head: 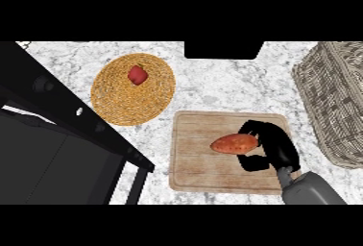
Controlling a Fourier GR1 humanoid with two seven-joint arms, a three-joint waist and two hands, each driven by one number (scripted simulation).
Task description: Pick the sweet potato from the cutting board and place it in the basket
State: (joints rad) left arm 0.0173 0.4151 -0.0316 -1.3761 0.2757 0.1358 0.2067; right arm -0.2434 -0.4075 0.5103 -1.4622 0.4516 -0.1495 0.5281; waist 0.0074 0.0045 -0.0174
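Note:
An orange sweet potato [233, 143] lies on the wooden cutting board [197, 163] near the middle of the counter. My right hand [273, 144] sits just right of it, fingers above and thumb below curling round its right end. A grey woven basket [333, 98] stands at the right edge, apart from the board. My left hand does not show.
A round straw mat [117, 103] with a small red item [138, 75] on it lies at the upper left. A black stove [50, 144] fills the left side. A dark block [220, 50] sits at the counter's back edge.

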